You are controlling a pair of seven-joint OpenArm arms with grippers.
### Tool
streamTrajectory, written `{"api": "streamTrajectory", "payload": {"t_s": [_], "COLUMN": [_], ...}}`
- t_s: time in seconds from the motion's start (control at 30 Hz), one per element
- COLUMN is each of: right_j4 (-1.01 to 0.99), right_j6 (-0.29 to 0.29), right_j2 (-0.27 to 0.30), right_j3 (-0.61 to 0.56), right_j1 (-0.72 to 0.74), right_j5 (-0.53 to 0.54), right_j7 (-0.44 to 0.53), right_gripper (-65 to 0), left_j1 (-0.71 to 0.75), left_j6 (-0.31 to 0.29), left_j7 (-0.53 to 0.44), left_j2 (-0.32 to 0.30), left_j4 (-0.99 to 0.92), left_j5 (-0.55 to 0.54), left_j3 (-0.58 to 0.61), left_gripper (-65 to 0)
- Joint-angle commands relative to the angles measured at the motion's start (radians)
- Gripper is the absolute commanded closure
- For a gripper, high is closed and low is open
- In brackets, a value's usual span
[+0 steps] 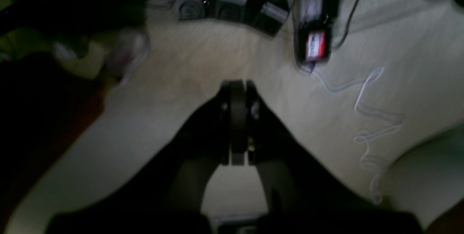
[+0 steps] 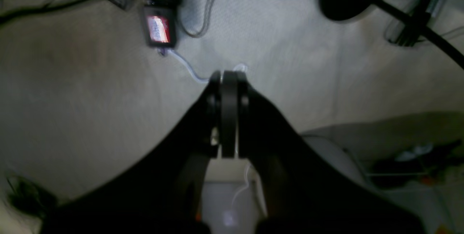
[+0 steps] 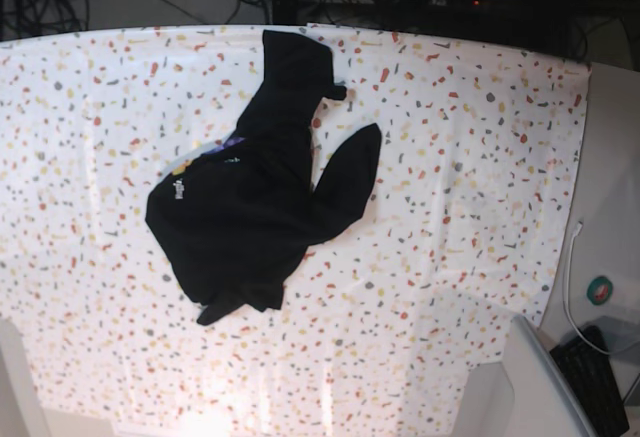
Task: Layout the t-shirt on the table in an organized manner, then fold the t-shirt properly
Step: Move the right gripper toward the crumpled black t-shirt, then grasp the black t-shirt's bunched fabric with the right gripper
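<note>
So the crumpled black soft-fabric t-shirt [image 3: 255,192] sits a bit left of centre on my white speckled-cloth table [image 3: 470,187], long axis diagonal, running from the far edge's middle down toward the near-left corner. My left gripper [image 1: 238,83] and right gripper [image 2: 228,74] are both pressed together, empty, off over a pale floor.

The t-shirt [image 3: 245,222] lies crumpled in a dark heap on the desk [image 3: 460,167], slightly left of its middle. It is black, with a small white logo near its left edge and a sliver of purple collar showing. One flap stretches toward the far edge, another curls out rightward
</note>
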Motion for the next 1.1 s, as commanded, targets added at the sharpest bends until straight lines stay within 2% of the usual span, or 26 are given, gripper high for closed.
{"api": "streamTrajectory", "payload": {"t_s": [0.0, 0.13, 0.2, 0.37, 0.47, 0.57, 0.67, 0.77, 0.9, 1.0, 1.07], "right_j4": [0.071, 0.265, 0.328, 0.495, 0.585, 0.69, 0.826, 0.926, 0.952, 0.952, 0.949], "right_j6": [0.001, 0.001, 0.001, 0.001, 0.001, 0.001, 0.001, 0.002, 0.002, 0.002, 0.001], "right_j2": [-0.007, -0.033, -0.035, -0.036, -0.035, -0.035, -0.035, -0.033, -0.027, -0.027, -0.003], "right_j3": [0.026, 0.115, 0.135, 0.151, 0.178, 0.247, 0.276, 0.25, 0.147, 0.057, -0.004], "right_j1": [-0.043, -0.17, -0.212, -0.296, -0.299, -0.267, -0.227, -0.177, -0.04, 0.072, 0.169], "right_j5": [0.003, 0.003, 0.003, 0.006, 0.087, 0.164, 0.167, 0.167, 0.166, 0.166, 0.166], "right_j7": [-0.018, -0.036, -0.036, -0.035, -0.024, 0.004, -0.016, -0.05, -0.081, -0.137, -0.197], "right_gripper": [0.0, 0.0, 0.0, 0.0, 0.0, 0.0, 0.0, 0.0, 0.0, 0.0, 0.0], "left_j1": [0.054, 0.228, 0.28, 0.404, 0.436, 0.441, 0.441, 0.464, 0.501, 0.487, 0.432], "left_j6": [0.001, 0.0, 0.0, 0.0, 0.0, 0.0, 0.0, 0.0, 0.0, 0.0, 0.0], "left_j7": [-0.007, -0.007, -0.029, -0.247, -0.365, -0.46, -0.515, -0.518, -0.495, -0.429, -0.351], "left_j2": [-0.015, -0.049, -0.061, -0.055, -0.054, -0.034, -0.006, 0.018, 0.049, 0.057, 0.057], "left_j4": [0.072, 0.29, 0.355, 0.428, 0.428, 0.431, 0.485, 0.605, 0.872, 1.028, 1.096], "left_j5": [-0.026, -0.187, -0.221, -0.221, -0.226, -0.226, -0.226, -0.226, -0.226, -0.227, -0.227], "left_j3": [-0.004, -0.077, -0.11, -0.188, -0.209, -0.229, -0.243, -0.241, -0.237, -0.237, -0.237], "left_gripper": [0.0, 0.0, 0.0, 0.0, 0.0, 0.0, 0.0, 0.0, 0.0, 0.0, 0.0]}}
